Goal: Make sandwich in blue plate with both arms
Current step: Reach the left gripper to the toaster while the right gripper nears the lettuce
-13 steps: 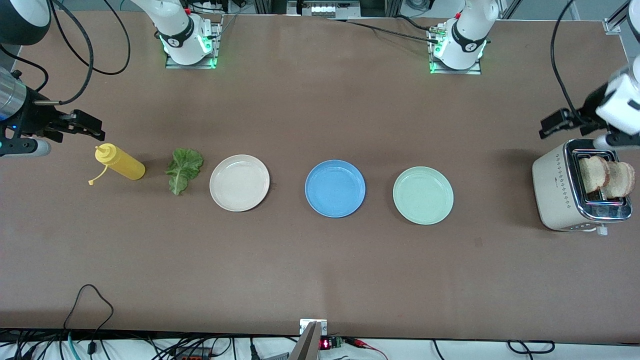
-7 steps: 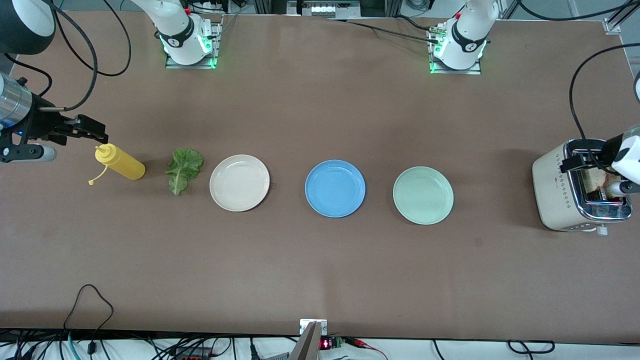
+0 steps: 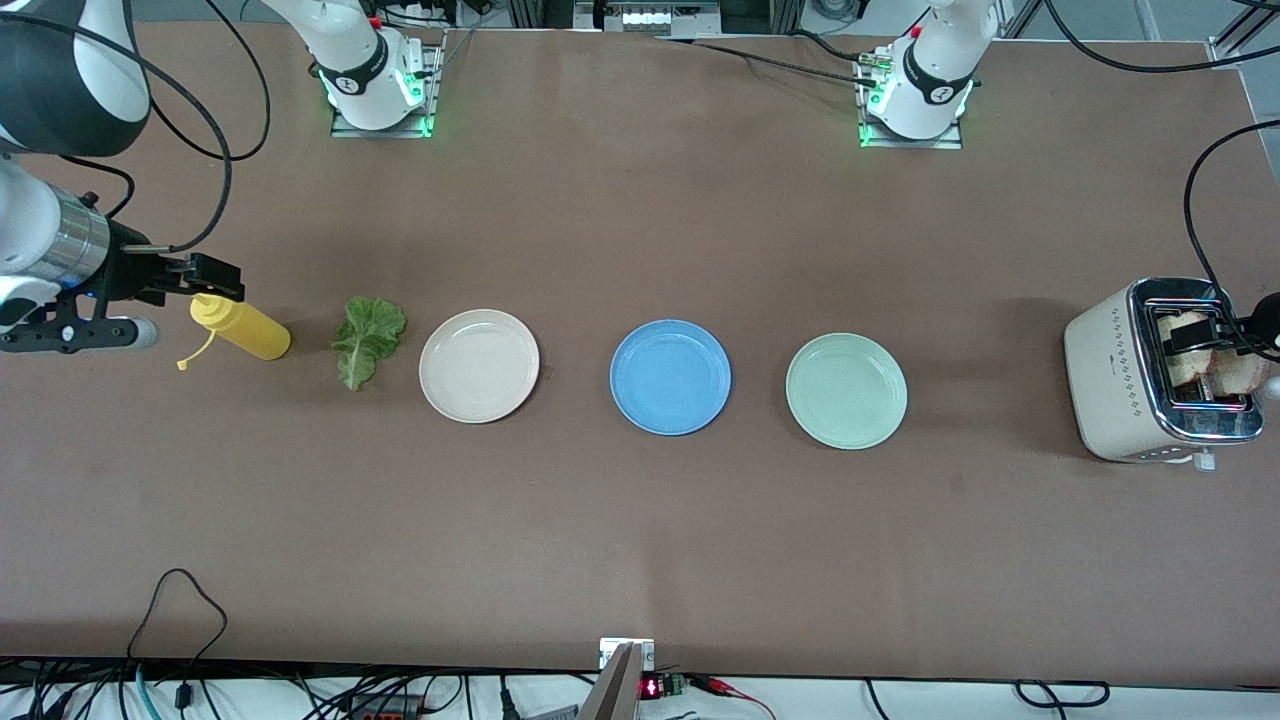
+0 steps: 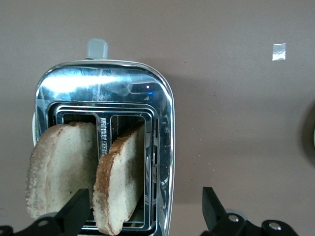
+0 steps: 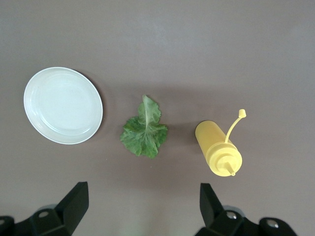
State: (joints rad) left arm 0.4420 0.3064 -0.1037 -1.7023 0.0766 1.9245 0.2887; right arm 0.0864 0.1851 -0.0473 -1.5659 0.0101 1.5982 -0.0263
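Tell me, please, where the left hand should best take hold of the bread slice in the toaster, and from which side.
Probably from straight above. Both bread slices stand on edge, sticking up out of the toaster slots. The open left hand hangs over them. One finger on each flat face, gripping the exposed upper crust, seems the safest hold.

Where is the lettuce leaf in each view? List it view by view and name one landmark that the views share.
Front view: the lettuce leaf lies on the table between the yellow squeeze bottle and the cream-white plate.
Right wrist view: the lettuce leaf sits mid-picture, again between the bottle and the plate.
Left wrist view: not in it; only the toaster with bread shows.
Shared landmark: the yellow squeeze bottle.
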